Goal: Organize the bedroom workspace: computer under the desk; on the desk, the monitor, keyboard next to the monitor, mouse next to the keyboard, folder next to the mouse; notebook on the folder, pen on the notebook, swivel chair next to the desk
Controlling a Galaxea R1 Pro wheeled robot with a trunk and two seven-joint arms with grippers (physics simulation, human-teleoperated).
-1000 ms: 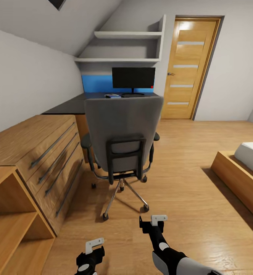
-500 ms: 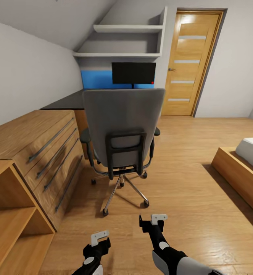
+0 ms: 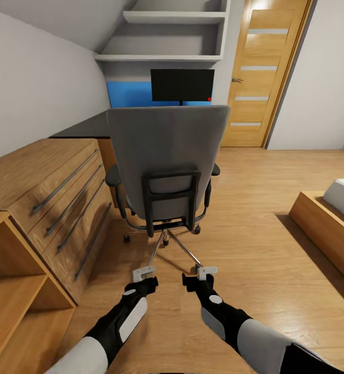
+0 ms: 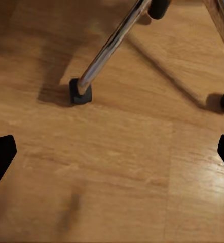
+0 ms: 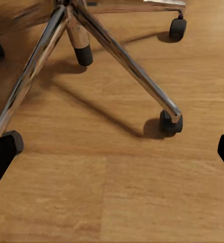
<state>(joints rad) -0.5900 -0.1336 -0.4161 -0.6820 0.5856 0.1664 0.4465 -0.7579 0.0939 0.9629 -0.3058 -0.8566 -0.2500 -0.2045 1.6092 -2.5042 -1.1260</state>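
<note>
An attic bedroom with pale walls, a sloped ceiling and a light wood floor (image 3: 275,270), seen from the robot's head. A wooden door (image 3: 260,78) stands far ahead of both grippers and off to the right. A low light-wood cabinet (image 3: 47,192) with long dark handles runs along the wall to the left of the left gripper (image 3: 144,274). A bed frame (image 3: 322,228) lies well to the right of the right gripper (image 3: 206,272).

Just ahead of both grippers stands the swivel chair (image 3: 166,161), its tall grey back turned toward the robot, so the seat and anything lying on it are hidden. Its chrome base (image 5: 122,58) and castors sit on the floor near the fingertips. Beyond the chair is the desk (image 3: 86,130) with its black top and blue back panel, and on it the monitor (image 3: 182,85), upright, with a small red light at one corner.

Both arms reach forward low over the floor, side by side. In each wrist view the two dark fingertips sit at opposite edges, wide apart with nothing between them. This looks like an approach, hands ready for the chair or for the folder on it
</note>
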